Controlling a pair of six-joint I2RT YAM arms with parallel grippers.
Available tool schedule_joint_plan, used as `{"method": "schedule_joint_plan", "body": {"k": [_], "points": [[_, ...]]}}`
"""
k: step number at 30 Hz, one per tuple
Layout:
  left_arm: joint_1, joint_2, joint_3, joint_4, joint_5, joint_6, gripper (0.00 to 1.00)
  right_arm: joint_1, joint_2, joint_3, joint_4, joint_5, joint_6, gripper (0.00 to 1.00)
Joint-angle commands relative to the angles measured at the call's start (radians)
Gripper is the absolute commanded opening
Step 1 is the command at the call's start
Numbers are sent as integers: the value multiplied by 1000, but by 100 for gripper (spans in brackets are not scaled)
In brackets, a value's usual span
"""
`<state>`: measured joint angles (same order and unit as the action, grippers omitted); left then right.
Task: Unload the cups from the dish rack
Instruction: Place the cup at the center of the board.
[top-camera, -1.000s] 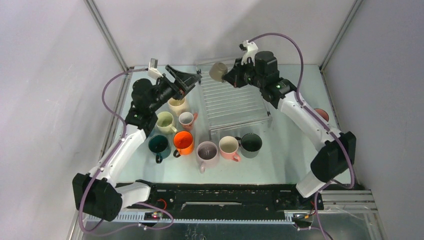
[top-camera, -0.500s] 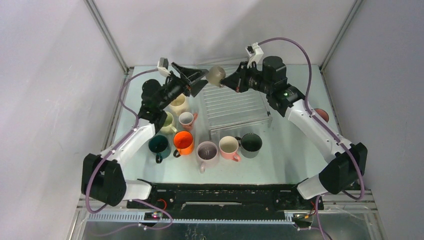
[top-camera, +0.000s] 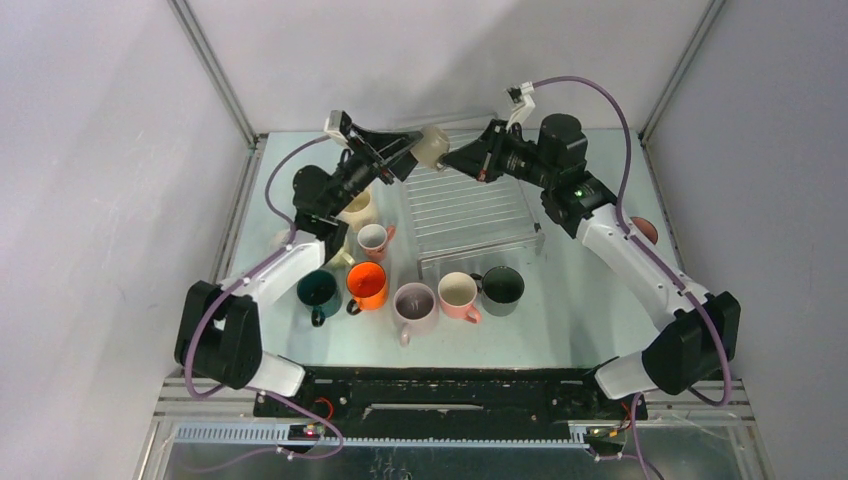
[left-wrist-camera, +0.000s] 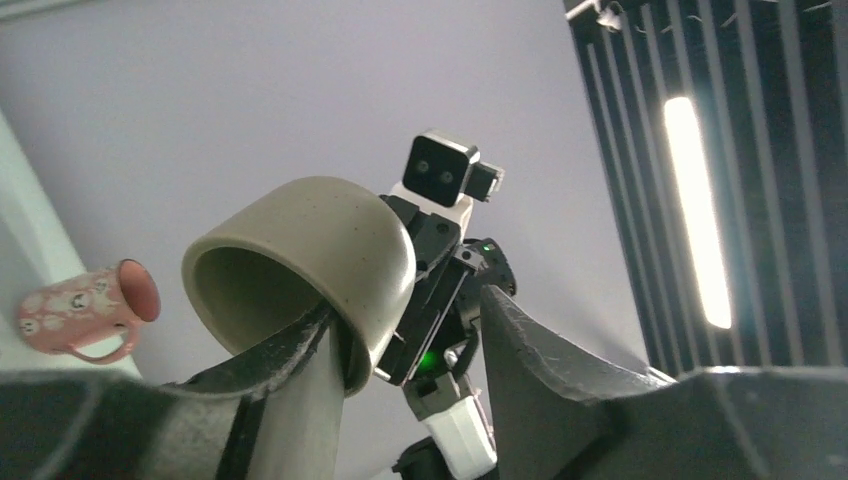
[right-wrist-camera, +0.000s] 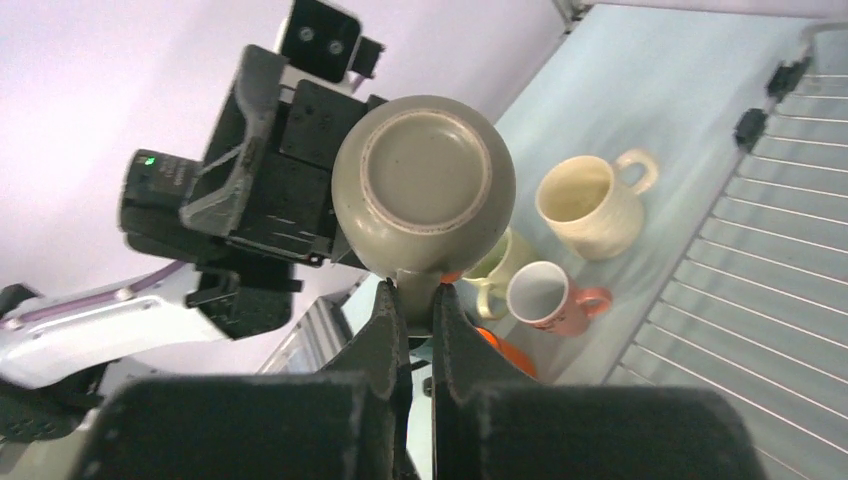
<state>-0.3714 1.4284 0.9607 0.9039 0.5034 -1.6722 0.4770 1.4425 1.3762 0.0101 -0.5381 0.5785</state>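
Observation:
An olive-beige cup (top-camera: 432, 147) hangs in the air over the far left corner of the dish rack (top-camera: 470, 205). My right gripper (right-wrist-camera: 415, 292) is shut on its handle, and the cup's base (right-wrist-camera: 424, 180) faces that camera. My left gripper (left-wrist-camera: 408, 305) is open around the cup's wall (left-wrist-camera: 320, 240): one finger reaches into the mouth, the other stands apart outside. No cups show on the rack's wire ribs in the top view.
Several cups stand on the table left of and in front of the rack: cream (top-camera: 356, 210), pink-and-white (top-camera: 373, 238), teal (top-camera: 318, 290), orange (top-camera: 367, 283), mauve (top-camera: 414, 303), pink (top-camera: 458, 292), black (top-camera: 501, 285). Another pink cup (top-camera: 643, 230) sits behind the right arm.
My left gripper has moved right to the held cup, slid one finger into its mouth and narrowed its jaws. The right gripper has raised the cup slightly and stayed shut on the handle.

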Motion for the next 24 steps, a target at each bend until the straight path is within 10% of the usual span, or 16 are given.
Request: {"method": "schedule_joint_plan", "body": {"k": [1,14,24], "points": [[-22,14,2,179,4,-89,46,-14,-45,-25,145,-75,99,0],[-52,48,58,239,-8,-113,1,-34,-84,-90,230,-111,188,0],[-60,44,115,176,15,-40,0,-44,-116,-111,199,-86,187,7]]}}
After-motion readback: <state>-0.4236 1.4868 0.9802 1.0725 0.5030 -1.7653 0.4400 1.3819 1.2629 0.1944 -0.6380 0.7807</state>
